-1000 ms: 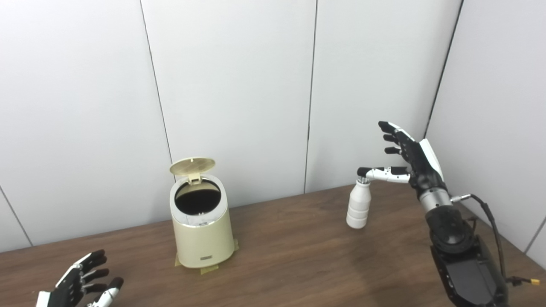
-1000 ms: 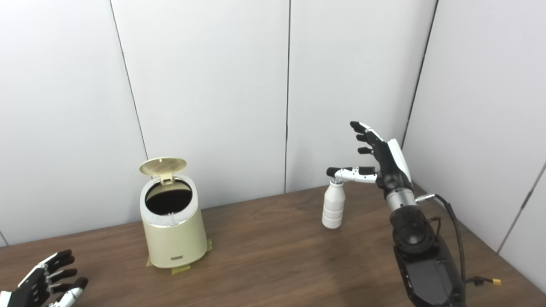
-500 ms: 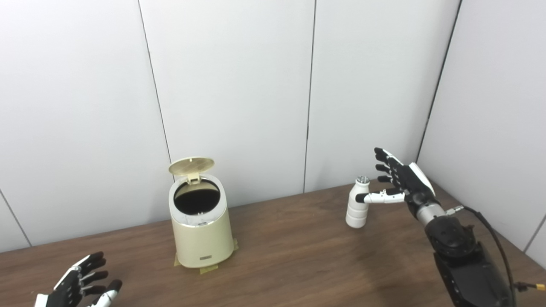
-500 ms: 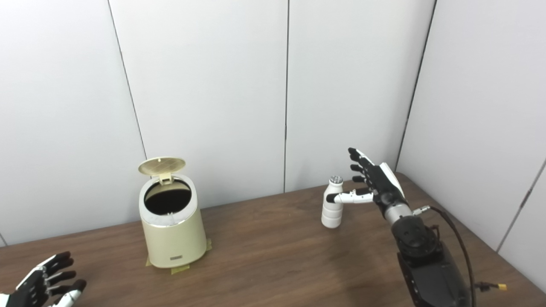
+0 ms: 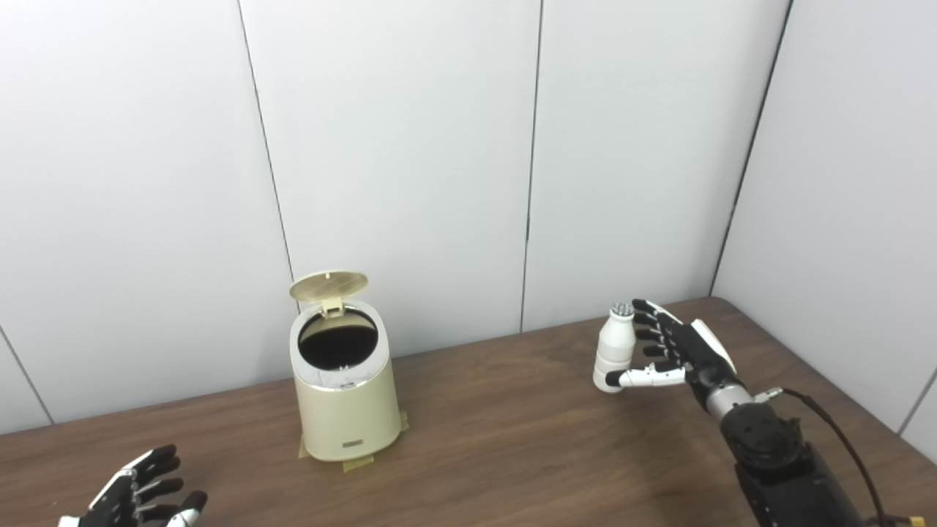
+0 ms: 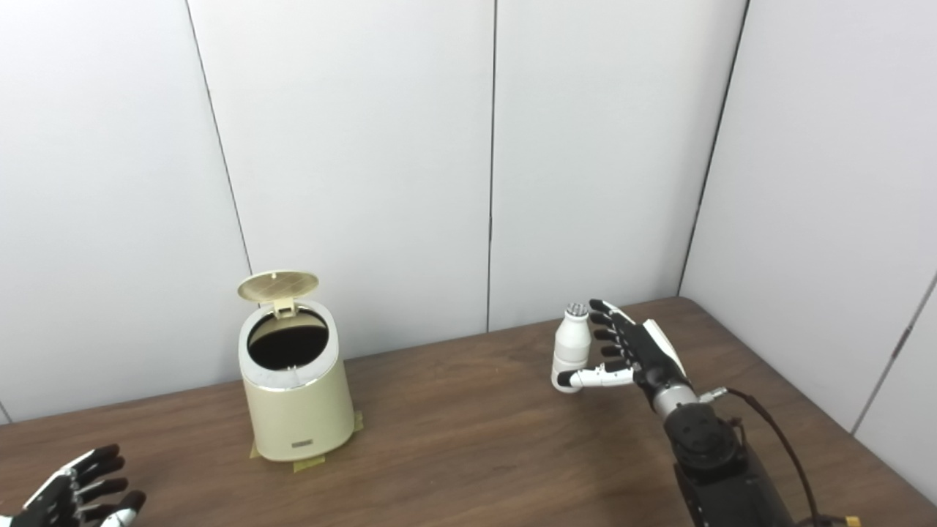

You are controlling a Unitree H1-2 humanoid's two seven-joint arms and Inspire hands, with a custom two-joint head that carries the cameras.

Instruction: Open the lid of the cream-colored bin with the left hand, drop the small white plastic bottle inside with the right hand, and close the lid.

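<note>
The cream-colored bin (image 5: 344, 406) stands on the wooden table (image 5: 498, 439) left of centre, its round lid (image 5: 329, 286) tipped up at the back and its dark mouth showing. A small white plastic bottle (image 5: 613, 347) stands upright at the right. My right hand (image 5: 677, 351) is open just to the bottle's right, fingers spread beside it and the thumb reaching across its base; it does not hold it. My left hand (image 5: 139, 498) is open, low at the bottom left corner, well away from the bin.
Tape strips (image 5: 359, 462) show under the bin's base. White wall panels (image 5: 410, 161) close the table's back and right sides. A black cable (image 5: 842, 439) runs along my right forearm.
My right hand has come down from above the bottle's cap to beside its body, with the thumb now low near the base. The left hand has sunk slightly. Bin and bottle stay put.
</note>
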